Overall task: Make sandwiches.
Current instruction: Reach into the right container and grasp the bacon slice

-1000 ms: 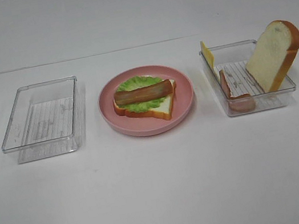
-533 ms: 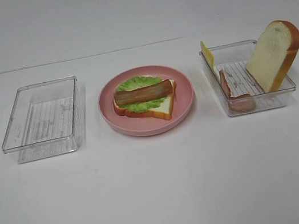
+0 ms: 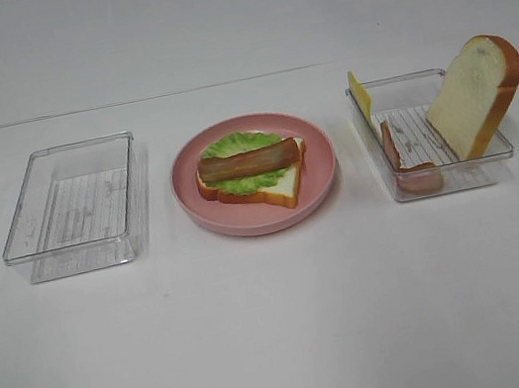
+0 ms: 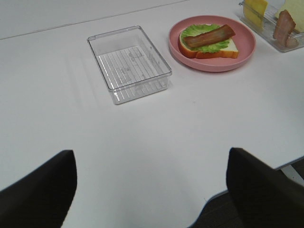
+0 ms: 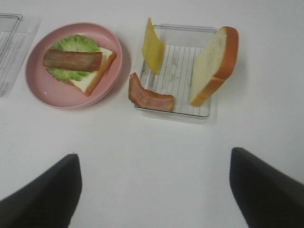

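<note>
On the pink plate [image 3: 325, 168] in the middle lies a partial sandwich: a white bread slice [image 3: 285, 187], a green lettuce leaf [image 3: 231, 146] on it, and a bacon strip [image 3: 249, 162] on top. The clear right tray [image 3: 451, 183] holds a yellow cheese slice [image 3: 360, 94] on edge, another bacon strip [image 3: 406, 166] and a second bread slice [image 3: 476, 96] leaning upright. Neither arm shows in the high view. My left gripper [image 4: 149, 156] and right gripper [image 5: 154, 156] hang open over bare table near its front, with nothing between their fingers.
A clear plastic tray [image 3: 68, 251] with nothing in it stands left of the plate. White tabletop surrounds the three containers. The table's front edge [image 4: 247, 178] shows in the left wrist view.
</note>
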